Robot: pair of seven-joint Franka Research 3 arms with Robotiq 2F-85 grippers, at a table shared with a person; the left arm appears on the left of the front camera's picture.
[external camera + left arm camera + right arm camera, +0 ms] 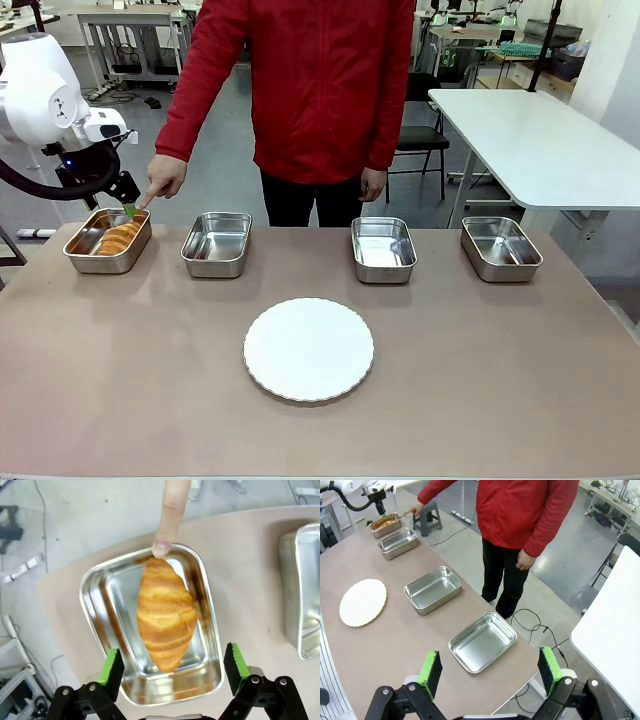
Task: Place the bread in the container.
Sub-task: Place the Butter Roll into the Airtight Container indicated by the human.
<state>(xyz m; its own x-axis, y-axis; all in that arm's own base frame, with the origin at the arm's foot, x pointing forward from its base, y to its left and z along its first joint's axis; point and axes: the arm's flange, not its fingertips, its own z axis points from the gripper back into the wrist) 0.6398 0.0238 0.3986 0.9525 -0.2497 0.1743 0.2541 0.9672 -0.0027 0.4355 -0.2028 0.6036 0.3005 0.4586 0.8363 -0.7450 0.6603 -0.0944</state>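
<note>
- The bread (166,614) lies inside the container (100,605), the leftmost of four steel trays along the far side of the table (480,380); the left wrist view shows it lengthwise on the tray floor, one tapered end toward the far rim.
- The left gripper (174,669) hangs just above the container's near rim with its green pads spread wide, one on each side of the bread's near tip, gripping nothing.
- The front view sets the left gripper (118,200) right over the container (85,258), where the bread (120,238) shows as an orange strip.
- The person's hand (165,178) points down at the container; in the left wrist view the fingertip (162,546) sits at the bread's far end, though I cannot tell whether it touches.
- The right gripper (490,666) hovers above the table's other end, pads wide apart and holding nothing, over an empty tray (482,641).
- The right wrist view lines up all four trays, with the white plate (363,602) on the robot's side of the row; the person's other hand (524,560) hangs at their side.
</note>
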